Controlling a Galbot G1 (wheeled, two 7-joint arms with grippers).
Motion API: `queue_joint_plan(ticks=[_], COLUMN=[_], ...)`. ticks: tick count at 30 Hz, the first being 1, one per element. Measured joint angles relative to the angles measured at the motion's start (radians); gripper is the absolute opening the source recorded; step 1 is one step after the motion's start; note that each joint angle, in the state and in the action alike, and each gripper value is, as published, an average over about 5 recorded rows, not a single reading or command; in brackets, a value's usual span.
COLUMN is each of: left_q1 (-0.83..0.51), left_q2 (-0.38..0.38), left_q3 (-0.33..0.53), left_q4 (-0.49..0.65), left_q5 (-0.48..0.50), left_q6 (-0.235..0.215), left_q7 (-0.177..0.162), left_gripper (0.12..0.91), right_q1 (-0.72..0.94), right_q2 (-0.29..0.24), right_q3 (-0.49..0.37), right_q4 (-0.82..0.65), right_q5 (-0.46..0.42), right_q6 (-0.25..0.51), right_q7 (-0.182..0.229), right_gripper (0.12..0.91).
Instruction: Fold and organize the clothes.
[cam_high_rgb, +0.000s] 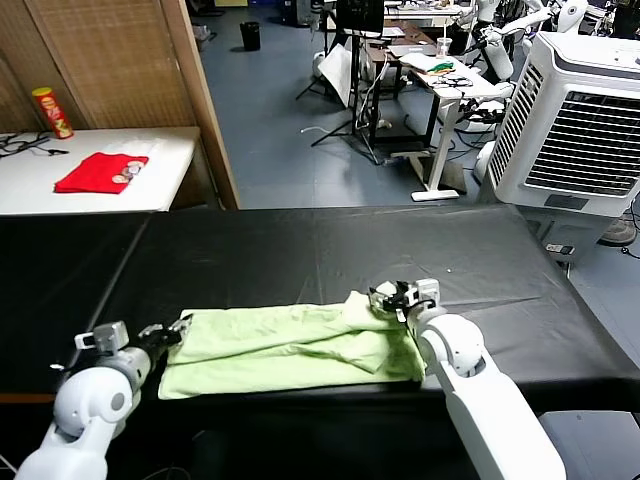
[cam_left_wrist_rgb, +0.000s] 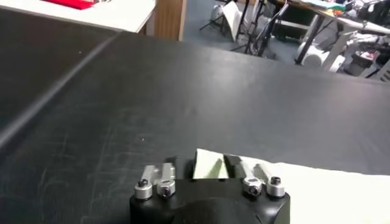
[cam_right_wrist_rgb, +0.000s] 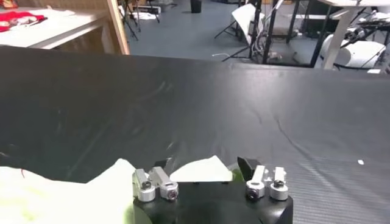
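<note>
The clothes are one pale green T-shirt (cam_high_rgb: 290, 350), folded into a long band near the front edge of the black table (cam_high_rgb: 330, 250). My left gripper (cam_high_rgb: 172, 331) is at the shirt's left end. In the left wrist view the left gripper (cam_left_wrist_rgb: 206, 163) is open around a raised corner of the shirt (cam_left_wrist_rgb: 317, 182). My right gripper (cam_high_rgb: 393, 298) is at the shirt's far right corner. In the right wrist view the right gripper (cam_right_wrist_rgb: 204, 165) has its jaws apart, and a peak of the shirt (cam_right_wrist_rgb: 61, 195) rises between them.
A bright red cloth (cam_high_rgb: 100, 172) and a red can (cam_high_rgb: 52, 112) lie on the white side table (cam_high_rgb: 60, 200) at far left. A large white air cooler (cam_high_rgb: 580, 120) stands beyond the table's right end. Desks and stands fill the back.
</note>
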Motion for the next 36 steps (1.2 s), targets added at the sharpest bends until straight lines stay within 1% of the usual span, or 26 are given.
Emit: queue_joint_plan(ticks=[2,4,7,9,10,13,16,19,22,24,26,27,28,29,30,31,32,33,34,35,36], left_q1=[0.000,0.001,0.005,0.007,0.008,0.010,0.007,0.006,0.011,0.015,0.018,0.019,0.019,0.020,0.020,0.022,0.024,0.028,0.032,0.038,0.044], left_q2=[-0.007,-0.013,-0.021,-0.027,-0.030,-0.040,-0.046,-0.048,-0.047,-0.045,-0.041,-0.039,-0.036,-0.034,-0.031,-0.028,-0.024,-0.021,-0.019,-0.017,-0.016], left_q3=[0.000,0.000,0.001,0.004,0.007,0.015,0.021,0.023,0.021,0.018,0.014,0.012,0.009,0.006,0.003,-0.001,-0.005,-0.010,-0.016,-0.021,-0.028], left_q4=[0.009,0.014,0.015,0.017,0.018,0.021,0.019,0.015,0.006,-0.001,-0.009,-0.013,-0.016,-0.019,-0.022,-0.025,-0.028,-0.031,-0.036,-0.040,-0.046], left_q5=[0.001,0.004,0.021,0.053,0.078,0.174,0.262,0.312,0.325,0.328,0.330,0.329,0.328,0.326,0.323,0.318,0.313,0.307,0.301,0.293,0.283], left_q6=[-0.003,-0.007,-0.025,-0.048,-0.062,-0.101,-0.126,-0.141,-0.145,-0.152,-0.160,-0.164,-0.165,-0.166,-0.167,-0.167,-0.168,-0.169,-0.171,-0.172,-0.173], left_q7=[0.003,0.005,0.011,0.022,0.028,0.042,0.044,0.045,0.053,0.062,0.071,0.074,0.075,0.076,0.076,0.076,0.076,0.076,0.075,0.075,0.076], left_gripper=[0.204,0.152,0.129,0.128,0.127,0.127,0.127,0.127,0.127,0.127,0.134,0.153,0.188,0.224,0.272,0.338,0.388,0.438,0.506,0.556,0.606], right_q1=[-0.006,-0.013,-0.026,-0.037,-0.044,-0.064,-0.083,-0.099,-0.114,-0.123,-0.134,-0.140,-0.146,-0.153,-0.161,-0.170,-0.179,-0.190,-0.201,-0.213,-0.225], right_q2=[0.004,0.010,0.020,0.029,0.035,0.054,0.073,0.084,0.087,0.085,0.081,0.078,0.075,0.071,0.066,0.062,0.056,0.050,0.045,0.039,0.034], right_q3=[0.002,0.005,0.010,0.015,0.018,0.027,0.034,0.040,0.047,0.054,0.061,0.064,0.068,0.071,0.075,0.079,0.084,0.088,0.093,0.098,0.103], right_q4=[0.002,0.006,0.015,0.019,0.020,0.025,0.032,0.039,0.050,0.061,0.075,0.084,0.095,0.106,0.118,0.132,0.147,0.163,0.179,0.196,0.213], right_q5=[-0.005,-0.012,-0.037,-0.061,-0.073,-0.104,-0.128,-0.142,-0.144,-0.144,-0.144,-0.144,-0.144,-0.144,-0.144,-0.144,-0.144,-0.144,-0.144,-0.144,-0.144], right_q6=[0.005,0.019,0.053,0.077,0.088,0.107,0.115,0.121,0.123,0.126,0.132,0.136,0.140,0.143,0.145,0.148,0.150,0.152,0.154,0.155,0.156], right_q7=[0.003,0.013,0.040,0.061,0.072,0.105,0.124,0.124,0.110,0.094,0.077,0.069,0.062,0.056,0.051,0.047,0.043,0.039,0.036,0.034,0.032], right_gripper=[0.445,0.361,0.235,0.169,0.148,0.124,0.122,0.122,0.135,0.181,0.270,0.320,0.370,0.437,0.487,0.537,0.604,0.654,0.695,0.738,0.766])
